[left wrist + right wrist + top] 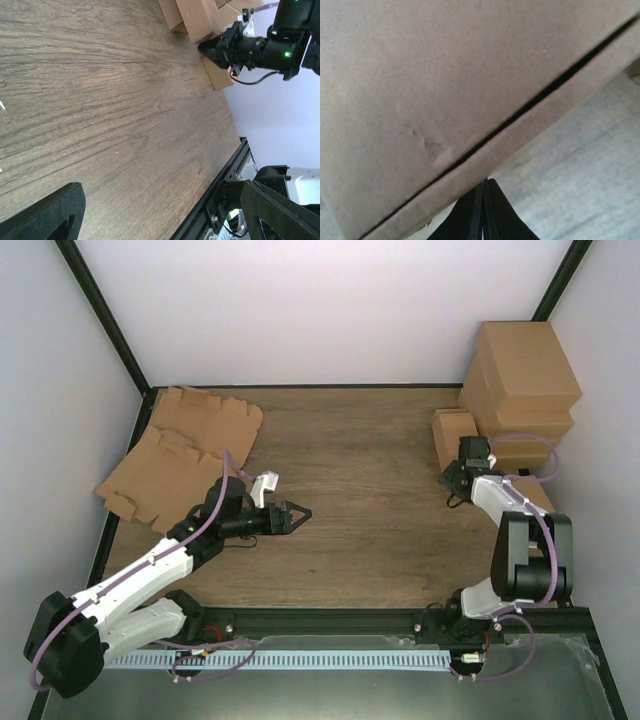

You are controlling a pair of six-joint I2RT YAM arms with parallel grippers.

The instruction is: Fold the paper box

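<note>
Two flat brown die-cut cardboard blanks (205, 418) lie at ten o'clock of the wide-open, empty left gripper (302, 514). One small folded brown paper box (453, 437) sits at twelve o'clock of the pinched-together right gripper (483, 192), perhaps touching it.

We see the paper box (453, 436) at the right of centre in the top view: a small, plain brown cardboard block, folded closed, sitting on the wooden tabletop (360, 490). In the right wrist view it (445, 75) fills most of the frame, a thin dark seam running diagonally from upper right to lower left, with a slight dent just above that seam.
</note>
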